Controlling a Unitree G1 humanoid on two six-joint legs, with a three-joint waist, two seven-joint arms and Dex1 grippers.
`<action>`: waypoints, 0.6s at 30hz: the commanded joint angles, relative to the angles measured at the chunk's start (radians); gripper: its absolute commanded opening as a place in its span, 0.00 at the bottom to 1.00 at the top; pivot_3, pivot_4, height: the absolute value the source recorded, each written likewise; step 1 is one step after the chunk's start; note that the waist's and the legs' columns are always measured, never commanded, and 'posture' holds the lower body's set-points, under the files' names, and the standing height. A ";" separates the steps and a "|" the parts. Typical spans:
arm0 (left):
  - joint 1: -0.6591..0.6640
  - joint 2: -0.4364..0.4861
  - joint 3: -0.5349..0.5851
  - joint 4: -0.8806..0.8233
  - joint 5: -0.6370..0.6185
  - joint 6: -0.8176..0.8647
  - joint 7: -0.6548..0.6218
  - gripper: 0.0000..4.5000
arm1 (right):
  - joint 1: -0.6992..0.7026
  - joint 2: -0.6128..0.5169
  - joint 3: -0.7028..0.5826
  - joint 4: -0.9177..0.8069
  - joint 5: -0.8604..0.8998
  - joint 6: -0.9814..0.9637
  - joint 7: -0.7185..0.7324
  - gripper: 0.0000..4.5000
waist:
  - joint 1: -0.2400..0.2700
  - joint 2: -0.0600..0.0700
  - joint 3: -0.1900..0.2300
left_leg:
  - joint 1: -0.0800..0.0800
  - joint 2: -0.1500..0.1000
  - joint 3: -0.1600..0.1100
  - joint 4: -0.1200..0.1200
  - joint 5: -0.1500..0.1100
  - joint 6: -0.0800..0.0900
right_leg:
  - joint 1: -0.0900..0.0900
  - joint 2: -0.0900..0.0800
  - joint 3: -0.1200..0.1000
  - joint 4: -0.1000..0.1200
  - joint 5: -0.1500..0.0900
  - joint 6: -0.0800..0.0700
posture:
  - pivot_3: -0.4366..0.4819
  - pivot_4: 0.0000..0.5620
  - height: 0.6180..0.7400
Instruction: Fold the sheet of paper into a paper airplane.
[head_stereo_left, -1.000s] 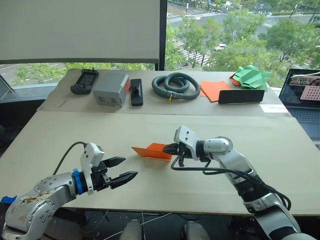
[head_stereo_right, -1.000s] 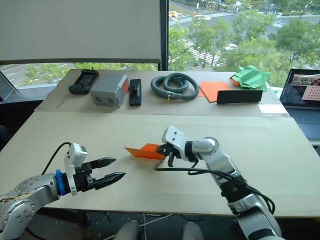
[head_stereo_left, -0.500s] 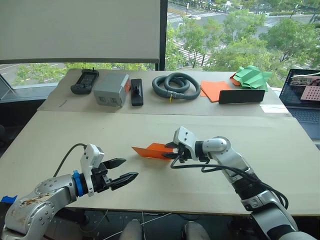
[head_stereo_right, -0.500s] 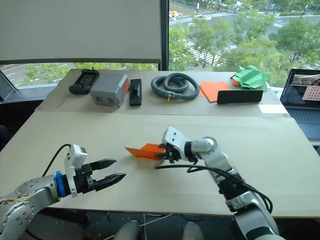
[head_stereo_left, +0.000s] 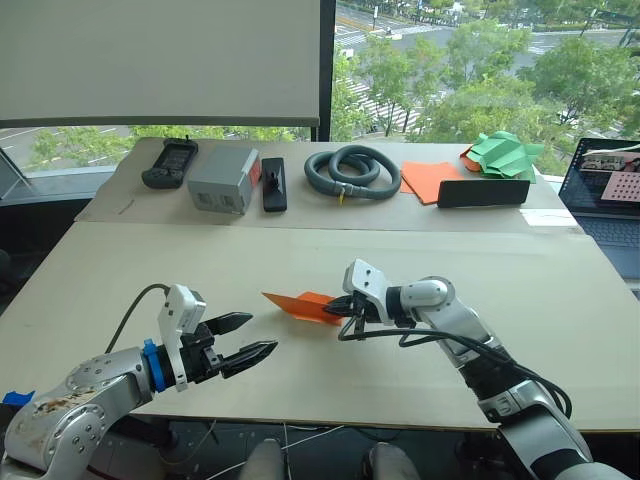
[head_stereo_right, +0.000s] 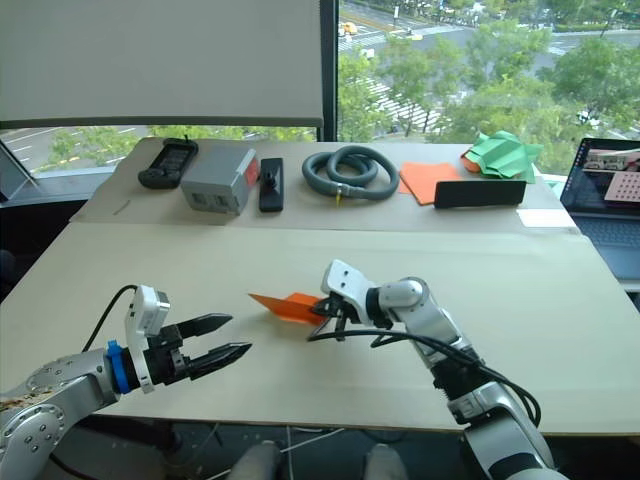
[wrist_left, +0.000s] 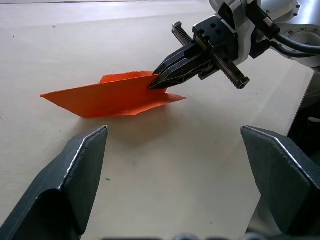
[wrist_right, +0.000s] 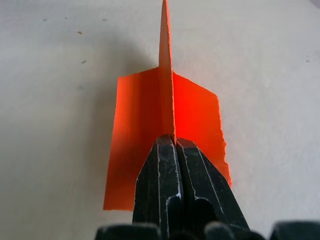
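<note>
Near edge of the tabletop (head_stereo_left: 560, 300), left side: one left gripper (head_stereo_left: 250, 339), its two black fingers spread wide, holding nothing, hovering above the board and pointing toward the middle.

Middle of the tabletop, a little nearer the front edge than the back: one paper airplane (head_stereo_left: 302, 306), bright orange, folded, its pointed nose toward the left edge, its lower edge on the board. One right gripper (head_stereo_left: 340, 305), fingers pressed together on the upright centre fold at the airplane's tail end; the two wings splay out to either side of the fingers (wrist_right: 167, 190).

Back strip of the tabletop, left to right:
- one black handheld device (head_stereo_left: 168, 163), near the back left corner;
- one grey box (head_stereo_left: 222, 180) with an orange patch on its side;
- one black remote-like bar (head_stereo_left: 272, 184), just beside the box;
- one coiled grey hose (head_stereo_left: 350, 171), about midway along the back;
- one stack of flat orange sheets (head_stereo_left: 425, 180), number in it cannot be told;
- one long black block (head_stereo_left: 483, 192), partly on the orange sheets;
- one green paper shape (head_stereo_left: 504, 152), behind the black block.

Beyond the right edge: one laptop (head_stereo_left: 610, 205), open.
</note>
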 joint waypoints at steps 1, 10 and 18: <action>-0.069 0.003 -0.003 -0.044 -0.026 0.000 0.009 1.00 | 0.017 -0.010 -0.118 -0.130 0.055 0.090 -0.073 0.00 | 0.005 0.000 0.000 | 0.000 0.000 0.000 0.000 0.000 0.000 | 0.000 0.000 0.000 0.000 0.000 0.000 | 0.48 0.27 0.75; -0.340 -0.028 -0.148 0.013 0.014 -0.012 -0.013 1.00 | -0.009 -0.066 -0.501 -0.118 -0.028 0.444 -0.574 0.00 | 0.029 0.001 0.000 | -0.004 0.000 0.002 0.000 0.009 -0.012 | 0.001 0.000 0.001 -0.001 0.000 0.001 | 0.48 0.27 0.75; -0.529 -0.119 -0.251 0.105 0.099 -0.051 -0.034 1.00 | 0.013 -0.074 -0.555 -0.016 -0.068 0.510 -0.751 0.00 | 0.004 0.001 -0.001 | -0.004 0.000 0.004 -0.001 0.019 0.003 | 0.005 0.001 0.004 0.000 0.000 0.001 | 0.48 0.27 0.75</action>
